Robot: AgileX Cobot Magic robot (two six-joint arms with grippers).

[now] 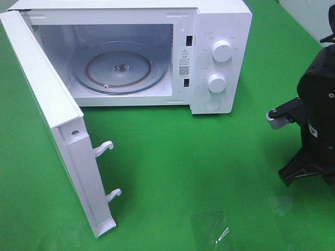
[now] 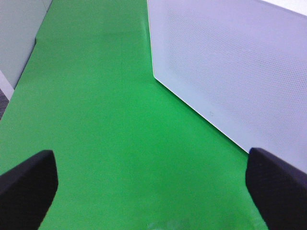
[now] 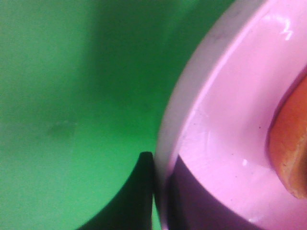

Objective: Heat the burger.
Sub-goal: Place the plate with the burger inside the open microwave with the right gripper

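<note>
High camera down on microwave (image 1: 233,31); wrist cameras close over same green cloth (image 2: 105,120).

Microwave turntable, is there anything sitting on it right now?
No, behind the open door, the glass turntable inside the microwave lies bare.
</note>
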